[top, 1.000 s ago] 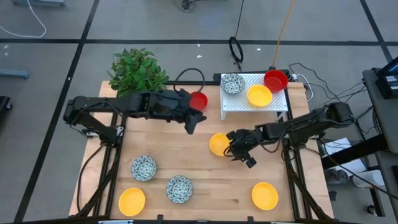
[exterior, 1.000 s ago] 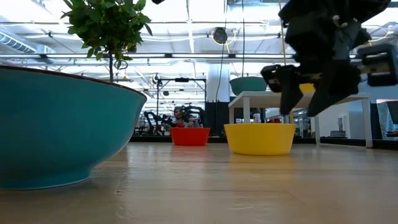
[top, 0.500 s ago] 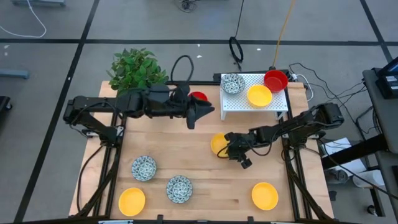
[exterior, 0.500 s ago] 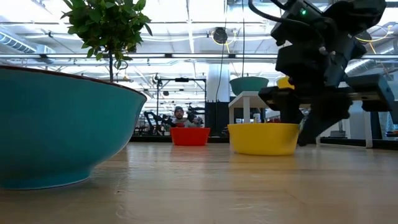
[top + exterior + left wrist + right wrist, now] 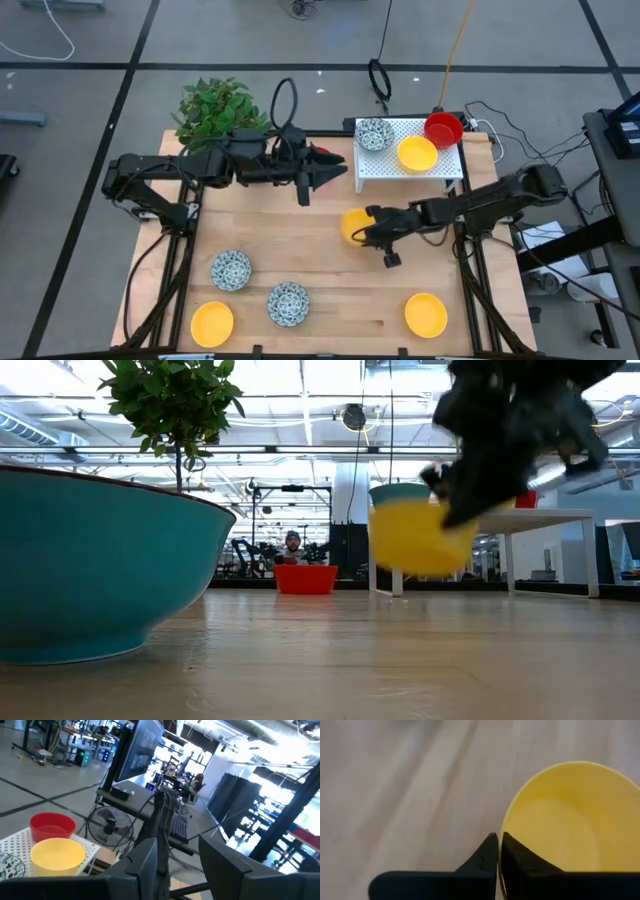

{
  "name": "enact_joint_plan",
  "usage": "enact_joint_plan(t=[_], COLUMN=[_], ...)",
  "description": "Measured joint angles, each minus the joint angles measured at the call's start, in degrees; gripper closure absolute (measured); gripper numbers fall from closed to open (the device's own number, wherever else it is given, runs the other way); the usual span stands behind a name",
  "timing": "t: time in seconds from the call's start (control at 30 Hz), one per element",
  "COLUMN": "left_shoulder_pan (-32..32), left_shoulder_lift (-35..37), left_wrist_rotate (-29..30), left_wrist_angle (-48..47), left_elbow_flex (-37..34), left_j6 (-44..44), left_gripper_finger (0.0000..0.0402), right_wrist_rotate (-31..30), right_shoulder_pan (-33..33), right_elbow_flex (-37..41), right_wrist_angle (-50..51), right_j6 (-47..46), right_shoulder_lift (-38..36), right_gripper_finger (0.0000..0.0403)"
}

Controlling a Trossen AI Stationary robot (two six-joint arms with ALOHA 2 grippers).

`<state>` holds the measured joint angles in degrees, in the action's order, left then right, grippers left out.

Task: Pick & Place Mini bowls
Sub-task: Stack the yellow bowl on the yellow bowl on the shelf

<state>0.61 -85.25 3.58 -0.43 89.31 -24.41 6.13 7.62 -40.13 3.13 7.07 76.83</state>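
A light wooden table (image 5: 300, 250) carries the scene. On its near side sit two white round bowls with a blue-green pattern (image 5: 231, 269) (image 5: 288, 303) and two glossy yellow round bowls (image 5: 212, 322) (image 5: 426, 314). A dark pot holding a leafy green plant (image 5: 218, 112) stands at the far left corner. A small white perforated rack (image 5: 452, 165) stands at the far right, bearing a patterned bowl (image 5: 374, 133), a yellow bowl (image 5: 417, 153) and a red bowl (image 5: 443, 128).
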Motion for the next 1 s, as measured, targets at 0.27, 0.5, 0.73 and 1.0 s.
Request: enact_joint_plan(t=[0.27,0.5,0.73,1.0], left_shoulder_pan=[-0.1,-0.4,-0.9,-1.5], left_shoulder_lift=[0.0,0.0,0.0,0.0], left_wrist_rotate=[0.7,1.0,1.0,1.1], left_wrist_angle=[-4.5,-10.8,-15.0,-18.8], left_elbow_flex=[0.0,0.0,0.0,0.0], left_j6=[-0.1,0.4,0.4,1.9], left_gripper_finger=[0.0254,0.0254,0.0254,0.0254], right_wrist_rotate=[-4.3,-14.4,-22.9,-28.7], right_shoulder_pan=[-1.8,-4.9,-11.2,-18.6], right_elbow_flex=[-1.9,-5.3,-11.7,-18.9], right_wrist_angle=[0.1,1.1,12.7,31.5], right_j6=[-1.9,0.7,-2.5,-10.6], right_shoulder_lift=[-13.4,-20.9,-24.1,-24.1], right_gripper_finger=[0.0402,0.0402,0.0402,0.0403])
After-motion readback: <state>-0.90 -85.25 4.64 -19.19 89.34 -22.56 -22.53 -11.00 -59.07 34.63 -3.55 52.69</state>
